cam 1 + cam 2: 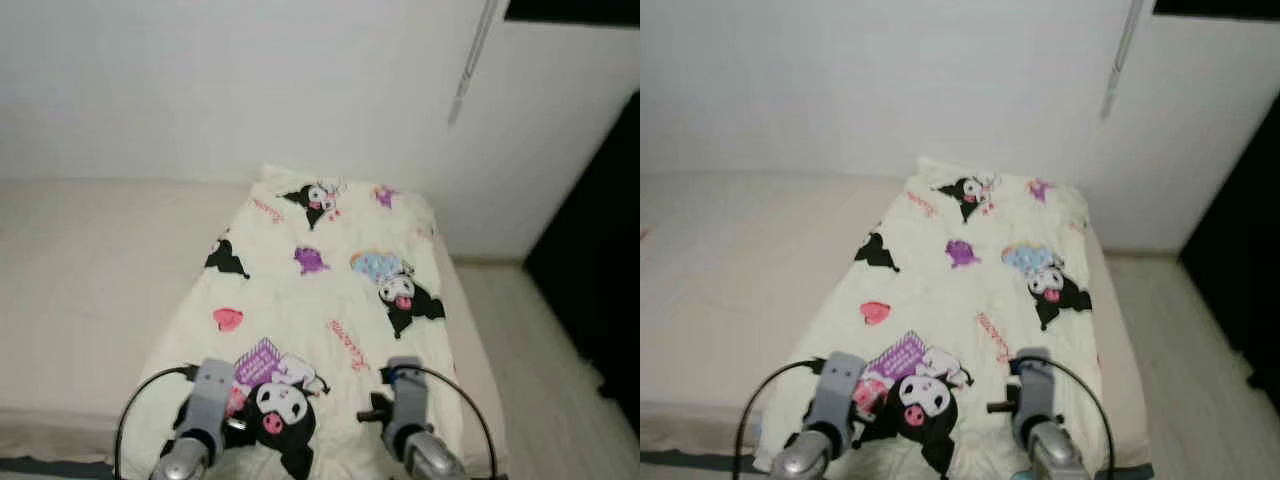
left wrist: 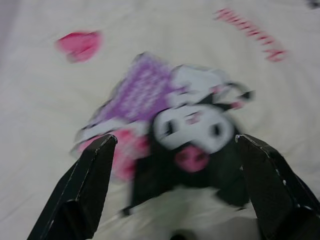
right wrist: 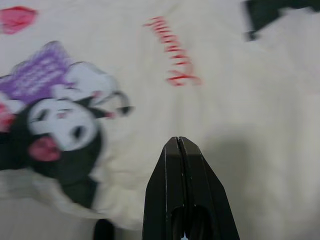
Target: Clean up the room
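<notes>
A cream blanket (image 1: 320,300) printed with black and white cartoon figures, pink hearts and purple patches lies spread lengthwise over the right part of a bed (image 1: 90,280). Both arms reach over its near end. My left gripper (image 2: 175,145) is open above the print of a black and white figure (image 2: 192,130) beside a purple patch. My right gripper (image 3: 179,147) is shut, its fingertips pressed together with nothing between them, hovering over plain cream cloth near red lettering (image 3: 172,55). The silver wrists (image 1: 205,400) show at the bottom of the head views.
A white wall (image 1: 250,80) runs behind the bed. Pale floor (image 1: 540,350) lies to the right of the bed, and beyond it stands a large black object. A thin grey rod (image 1: 470,60) hangs on the wall at upper right.
</notes>
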